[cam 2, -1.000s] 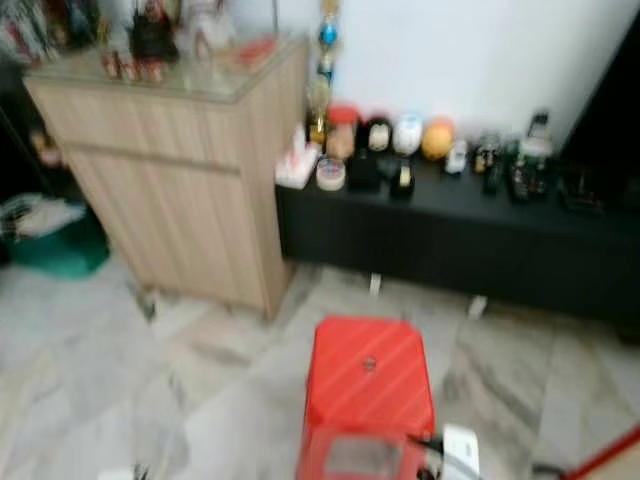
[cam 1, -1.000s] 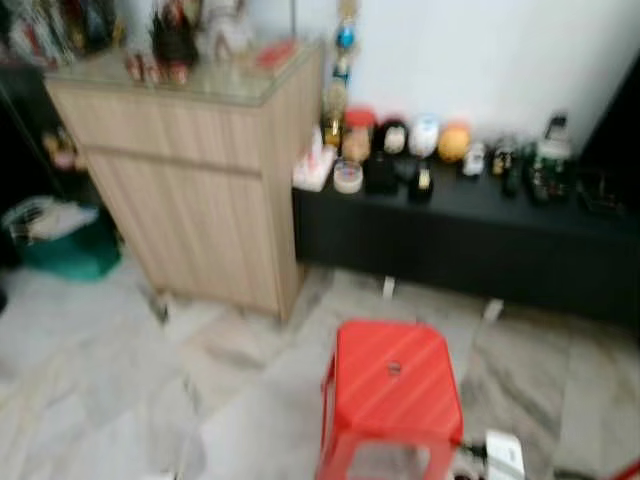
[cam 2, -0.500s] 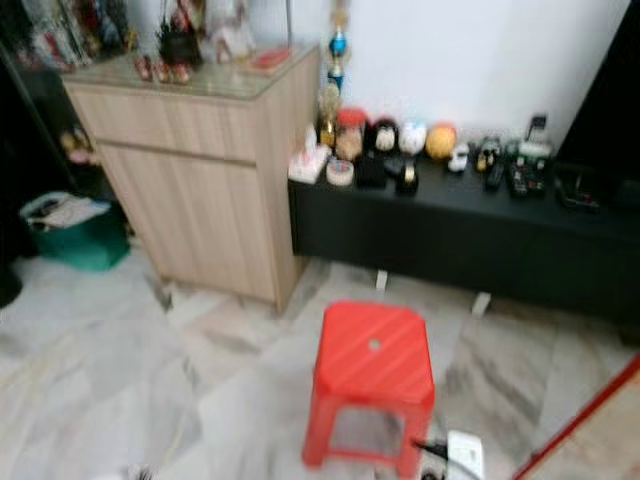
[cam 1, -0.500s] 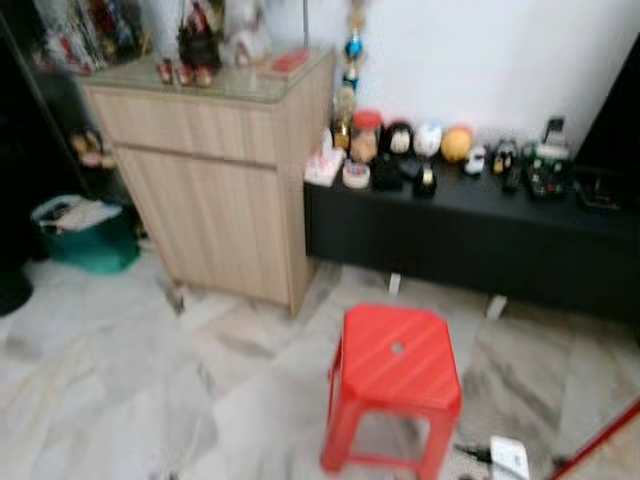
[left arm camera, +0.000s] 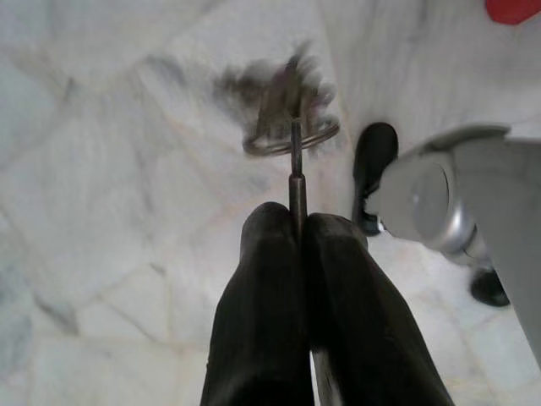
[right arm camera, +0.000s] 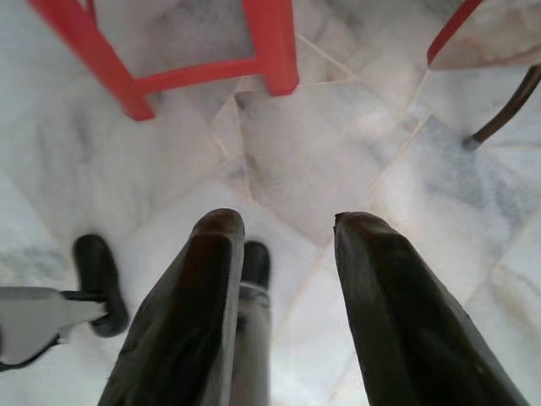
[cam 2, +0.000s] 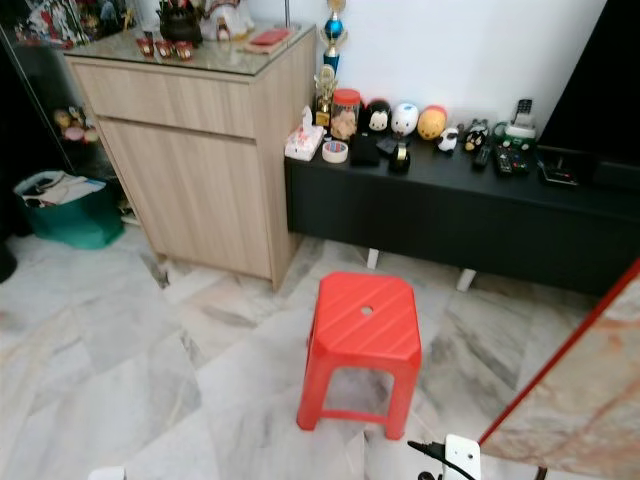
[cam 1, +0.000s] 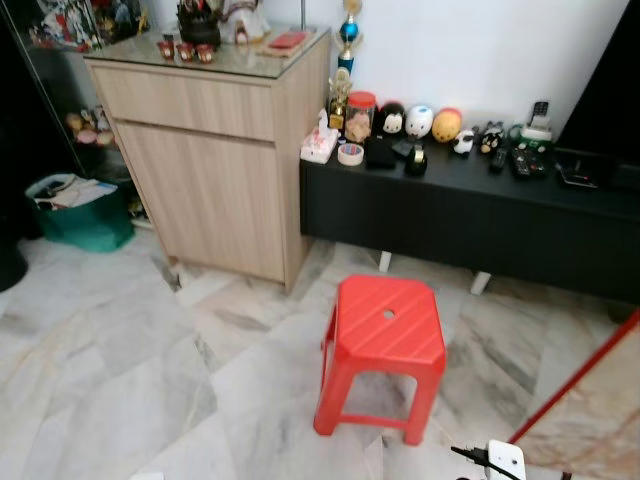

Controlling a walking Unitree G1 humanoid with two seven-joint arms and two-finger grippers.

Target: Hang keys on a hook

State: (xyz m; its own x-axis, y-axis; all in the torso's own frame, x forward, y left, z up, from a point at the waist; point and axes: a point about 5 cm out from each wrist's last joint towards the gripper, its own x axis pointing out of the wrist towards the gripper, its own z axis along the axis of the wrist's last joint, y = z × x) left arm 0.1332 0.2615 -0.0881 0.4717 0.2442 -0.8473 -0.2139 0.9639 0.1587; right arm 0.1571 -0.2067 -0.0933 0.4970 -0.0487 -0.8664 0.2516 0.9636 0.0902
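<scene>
Marble floor (cam 1: pixel 120 370), grey-veined and pale, spreads under both of our arms and fills most of what we see ahead. Beyond it stands a light wooden cabinet (cam 1: pixel 215 170) with a glass top carrying small figurines, and beside that cabinet a long black low bench (cam 1: pixel 470 215) runs along the white wall, lined with a trophy, a jar, round toy heads, a roll of tape and several remote controls. A green bin (cam 1: pixel 75 215) with papers sits on the far side of the cabinet. Between us and the bench stands a red plastic stool (cam 1: pixel 385 350), well apart from either arm; two of its legs show ahead of our right gripper (right arm camera: pixel 279 224), which hangs over the floor with its two black fingers held apart and nothing between them. A white part of our own right arm with a black cord shows near the stool. Our left gripper (left arm camera: pixel 296 222) points down at the marble with its fingers pressed together on a thin metal stem, and the keys (left arm camera: pixel 287 114) dangle on their ring just past the fingertips, blurred, so we cannot count them. Beside the left gripper we see part of our own silver leg and a dark foot.
</scene>
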